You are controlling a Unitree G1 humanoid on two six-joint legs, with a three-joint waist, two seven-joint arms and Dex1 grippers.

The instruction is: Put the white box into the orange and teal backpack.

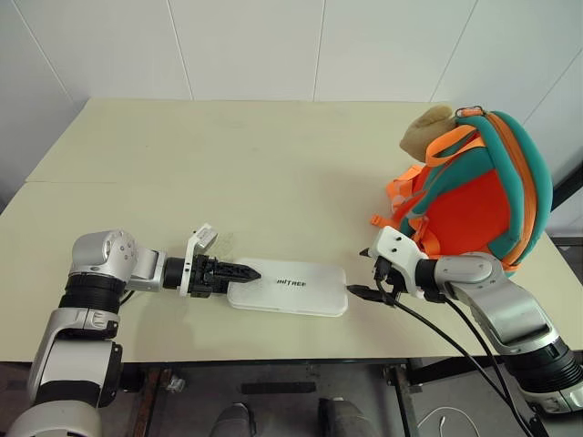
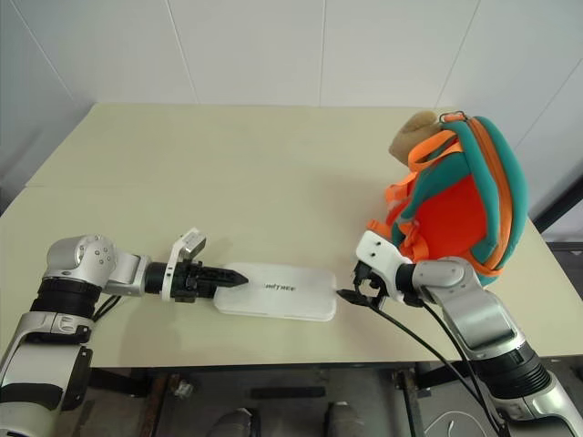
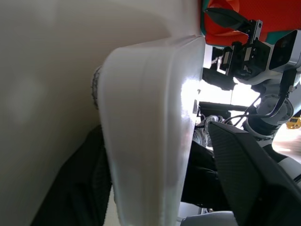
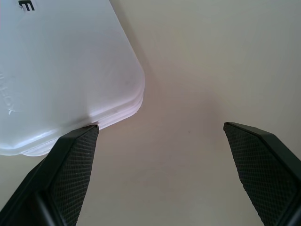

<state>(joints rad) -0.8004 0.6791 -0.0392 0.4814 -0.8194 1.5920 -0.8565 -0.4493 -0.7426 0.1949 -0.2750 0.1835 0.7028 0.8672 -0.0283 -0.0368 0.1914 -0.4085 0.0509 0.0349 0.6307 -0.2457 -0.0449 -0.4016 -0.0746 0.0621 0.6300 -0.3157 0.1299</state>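
The white box [image 1: 291, 287] lies flat on the table [image 1: 228, 155] near its front edge, dark lettering on top. My left gripper [image 1: 244, 270] reaches in from the left, closing on the box's left end; in the left wrist view the box end [image 3: 150, 141] sits between the fingers [image 3: 249, 169]. My right gripper [image 1: 363, 271] hovers at the box's right end, open, with nothing between its fingers [image 4: 70, 160]; the box corner [image 4: 70, 61] lies just beside one of them. The orange and teal backpack [image 1: 474, 191] stands upright at the right, behind the right gripper.
A tan plush piece [image 1: 428, 127] sticks out at the backpack's top. The table's front edge runs just below the box. Black cables [image 1: 446, 341] trail from my right wrist past that edge. White walls stand behind the table.
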